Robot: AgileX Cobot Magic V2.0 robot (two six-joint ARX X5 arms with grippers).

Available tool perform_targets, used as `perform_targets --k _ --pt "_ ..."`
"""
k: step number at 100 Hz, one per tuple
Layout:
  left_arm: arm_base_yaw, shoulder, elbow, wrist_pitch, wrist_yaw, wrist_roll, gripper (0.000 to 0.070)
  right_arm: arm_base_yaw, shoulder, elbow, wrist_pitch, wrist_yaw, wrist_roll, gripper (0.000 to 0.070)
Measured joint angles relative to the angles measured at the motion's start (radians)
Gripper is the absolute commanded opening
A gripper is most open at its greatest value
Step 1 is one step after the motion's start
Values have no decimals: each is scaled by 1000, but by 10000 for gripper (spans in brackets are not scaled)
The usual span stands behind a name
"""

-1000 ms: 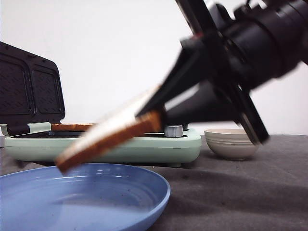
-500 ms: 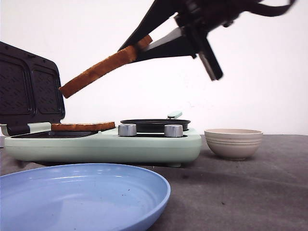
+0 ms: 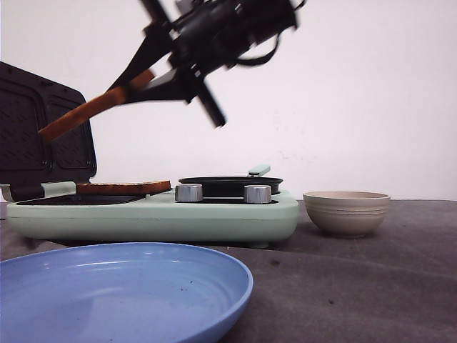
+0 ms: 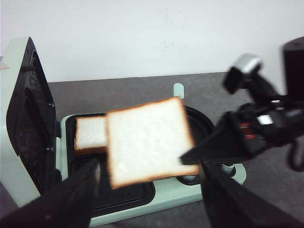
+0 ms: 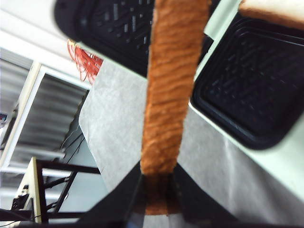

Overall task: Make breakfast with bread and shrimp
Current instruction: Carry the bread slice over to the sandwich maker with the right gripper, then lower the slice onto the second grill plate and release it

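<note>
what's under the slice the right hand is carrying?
The right hand holds the raised slice above the open sandwich maker. Below it show a second slice in one well and dark plate; the slice hides the rest.

Right gripper (image 3: 139, 80) raised, apparently clamped.

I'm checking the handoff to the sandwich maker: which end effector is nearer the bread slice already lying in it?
Probably the right end effector, carrying the second slice above the bread slice in the sandwich maker. The left end effector looks farther back.
</note>
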Motion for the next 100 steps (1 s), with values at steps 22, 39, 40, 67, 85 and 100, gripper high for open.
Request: perform_targets --k 22,39,40,67,85,100 --pt "0 0 0 0 0 0 348 0 138 104 -19 -9 0 3" --pt "0 0 0 -1 0 0 348 0 194 130 -12 7 0 3" --pt "0 0 0 -1 0 0 348 0 196 130 -12 10 0 2" --pt "0 0 0 -2 0 0 348 -2 229 131 6 24 -2 3" --pt "0 0 0 -2 0 -1 348 4 229 131 6 55 -6 3" --pt "0 0 0 -2 0 -5 348 4 229 131 6 56 -8 116"
